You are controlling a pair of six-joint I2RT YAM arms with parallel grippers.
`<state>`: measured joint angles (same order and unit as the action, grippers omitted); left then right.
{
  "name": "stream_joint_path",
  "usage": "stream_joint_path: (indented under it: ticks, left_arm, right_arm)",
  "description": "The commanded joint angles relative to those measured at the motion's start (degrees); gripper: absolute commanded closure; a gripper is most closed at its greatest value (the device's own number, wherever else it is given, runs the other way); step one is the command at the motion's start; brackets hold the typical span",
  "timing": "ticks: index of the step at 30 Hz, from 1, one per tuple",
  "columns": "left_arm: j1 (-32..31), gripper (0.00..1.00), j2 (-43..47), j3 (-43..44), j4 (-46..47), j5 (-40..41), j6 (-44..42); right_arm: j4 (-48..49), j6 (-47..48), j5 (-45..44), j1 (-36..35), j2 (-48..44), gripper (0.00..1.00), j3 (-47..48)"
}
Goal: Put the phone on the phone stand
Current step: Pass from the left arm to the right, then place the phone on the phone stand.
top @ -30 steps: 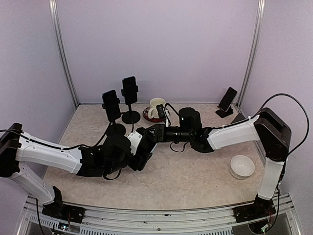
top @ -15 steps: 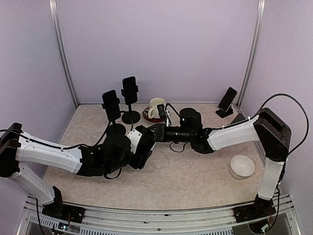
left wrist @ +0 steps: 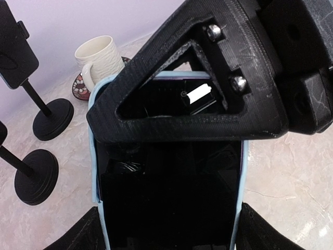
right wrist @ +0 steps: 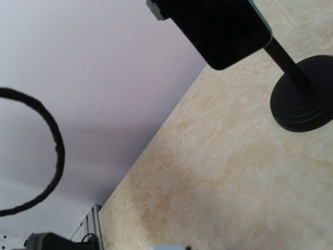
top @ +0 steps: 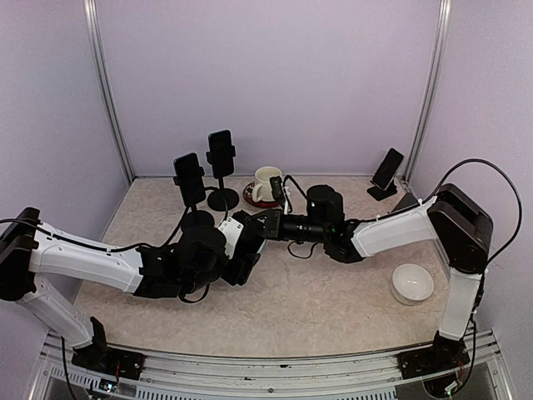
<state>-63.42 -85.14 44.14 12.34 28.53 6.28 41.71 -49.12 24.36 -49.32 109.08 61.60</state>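
Both arms reach low across the marble-patterned table point(top: 333, 308) and meet at its middle over a single handset. Two pole stands point(top: 197, 218), each seeming to carry a handset of its own, rise just beyond and left of the left gripper's fingers; a wedge stand point(top: 381, 190) sits far off behind the right arm; which stand is meant cannot be told. The phone point(left wrist: 166, 187), in a pale blue case, lies between the fingers point(left wrist: 78, 234) of the left gripper point(left wrist: 169, 232), which stand wide and bear on its long edges. The right gripper point(top: 254, 227) lays one black finger point(left wrist: 171, 122) across the phone's far end; its partner is hidden beneath, so whether that pinch has closed cannot be told. A ribbed mug point(left wrist: 99, 57) stands beyond the fingertips. This looks like a handover. The left fingers should let go only once the right pair bites squarely on the phone's end, clear of the left pads, lest it tip or slip.
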Motion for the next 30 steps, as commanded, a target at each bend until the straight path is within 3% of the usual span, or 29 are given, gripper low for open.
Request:
stream_joint_path:
  ticks: [1,4,11,30]
  left_arm:
    - [-0.1,0.34,-0.4,3.1,3.4,-0.2,0.1]
    - [-0.1,0.18,-0.2,3.5,3.1,-0.5,0.1]
    - [-0.1,0.02,0.9,2.8,3.5,-0.2,-0.4]
    - [0.0,0.01,5.5,-1.5,5.4,0.4,-0.8]
  right_arm:
    - [2.3,1.0,0.8,-0.8,0.2,1.00,0.8]
    - [0.3,2.7,0.5,-0.6,-0.8,1.00,0.9]
    - [-1.6,4.3,-1.2,1.4,-4.4,1.00,-2.4]
    - [-8.7,10.3,-7.4,8.8,-19.6,1.00,-11.9]
